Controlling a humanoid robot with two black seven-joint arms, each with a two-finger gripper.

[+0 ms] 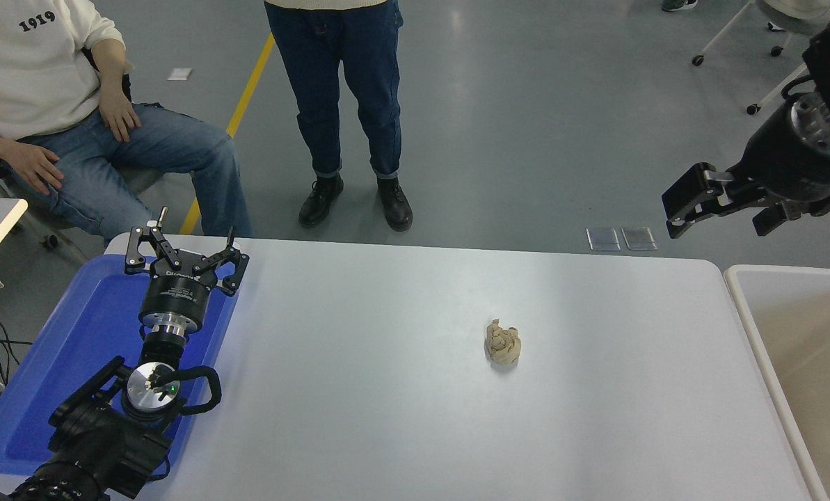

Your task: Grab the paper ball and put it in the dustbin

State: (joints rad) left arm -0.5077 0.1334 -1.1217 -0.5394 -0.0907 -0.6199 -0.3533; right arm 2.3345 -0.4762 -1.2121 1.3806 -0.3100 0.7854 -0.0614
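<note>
Paper ball [503,343], a lumpy tan wad, sits alone on the white surface [387,390], a little right of the middle, with nothing touching it. It lies well below and to the left of the right gripper [717,212], which hangs in the air past the far right corner of the surface, above the grey floor; its fingers [686,198] are spread apart and hold nothing, pointing mostly down. Lower than those fingers, off the right end of the surface, stands the dustbin [738,278], cream-beige with a thick white rim, its open mouth facing up and only partly in sight. Far across from them, the left gripper [185,254] rests over the blue tray [46,376] at the left edge, its fingers [136,250] also parted and empty, pointing away toward the far side. Beyond the surface a person in jeans and black shoes [355,202] stands, and another person in a white top [18,76] sits at the left, hands on thighs.
</note>
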